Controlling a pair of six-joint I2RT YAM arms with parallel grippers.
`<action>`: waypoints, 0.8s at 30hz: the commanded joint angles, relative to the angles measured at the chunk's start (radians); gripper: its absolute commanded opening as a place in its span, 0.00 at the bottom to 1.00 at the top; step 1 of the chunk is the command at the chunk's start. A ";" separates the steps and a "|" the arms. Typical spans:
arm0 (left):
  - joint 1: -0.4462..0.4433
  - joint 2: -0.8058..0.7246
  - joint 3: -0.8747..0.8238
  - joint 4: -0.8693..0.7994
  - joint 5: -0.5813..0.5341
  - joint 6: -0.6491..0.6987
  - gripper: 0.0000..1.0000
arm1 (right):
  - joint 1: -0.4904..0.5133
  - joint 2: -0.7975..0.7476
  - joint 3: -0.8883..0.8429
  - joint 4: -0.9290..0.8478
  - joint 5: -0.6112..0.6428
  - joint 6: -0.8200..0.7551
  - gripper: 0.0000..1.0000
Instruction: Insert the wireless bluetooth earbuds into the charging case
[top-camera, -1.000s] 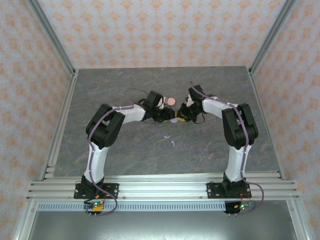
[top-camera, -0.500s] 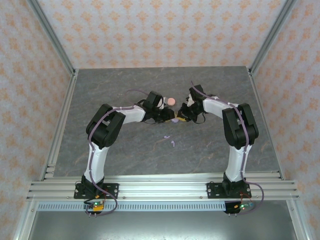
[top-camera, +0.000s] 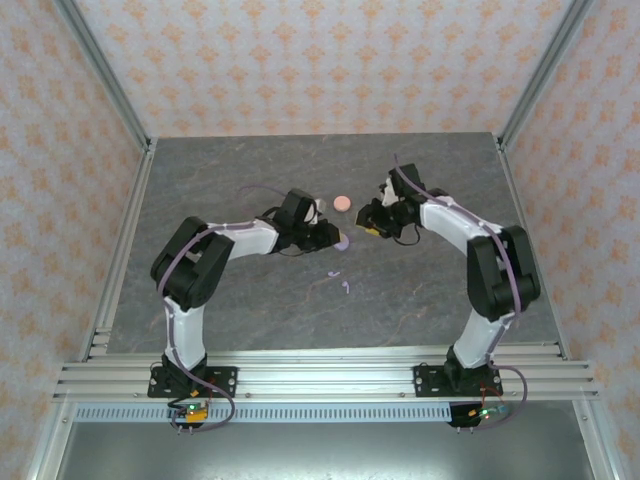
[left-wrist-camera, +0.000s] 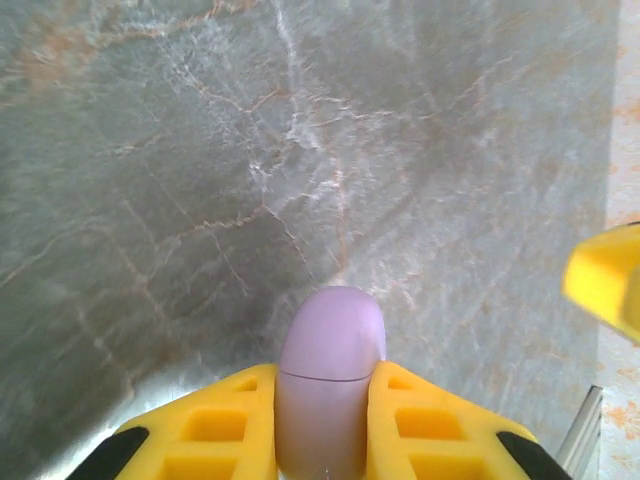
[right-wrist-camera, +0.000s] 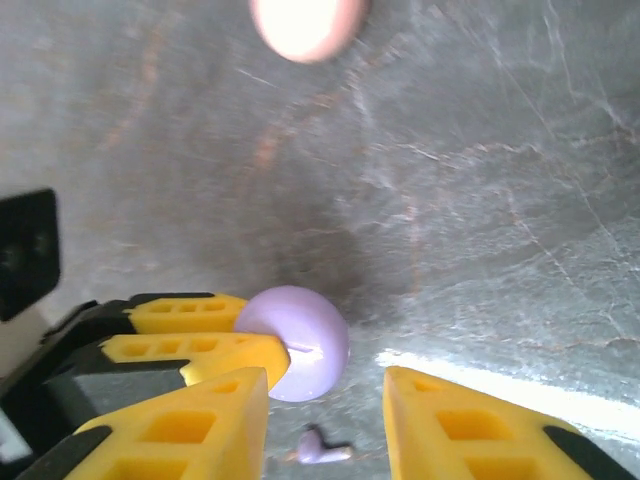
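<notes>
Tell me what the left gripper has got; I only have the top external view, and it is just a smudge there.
Observer: On the left wrist view, the left gripper is shut on the lilac case, with the case's rounded end poking out past the fingertips.
Operator: Report the lid.
Observer: It looks closed; only a thin seam crosses the case.
Operator: Give me the right gripper.
Observer: On the right wrist view, the right gripper is open and empty, its jaws apart and aimed at that case.

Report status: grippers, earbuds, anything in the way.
Left gripper shut on lilac case. Right gripper open, empty. Lilac earbud loose, not inserted. Pink case off aside.
</notes>
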 joint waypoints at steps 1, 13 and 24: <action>0.021 -0.139 -0.057 0.133 -0.021 0.024 0.17 | -0.015 -0.114 -0.039 0.091 -0.054 -0.007 0.39; 0.039 -0.422 -0.186 0.311 0.044 0.076 0.13 | -0.015 -0.308 -0.070 0.259 -0.309 -0.016 0.59; 0.039 -0.559 -0.203 0.358 0.080 0.069 0.15 | -0.002 -0.338 -0.059 0.317 -0.440 -0.050 0.63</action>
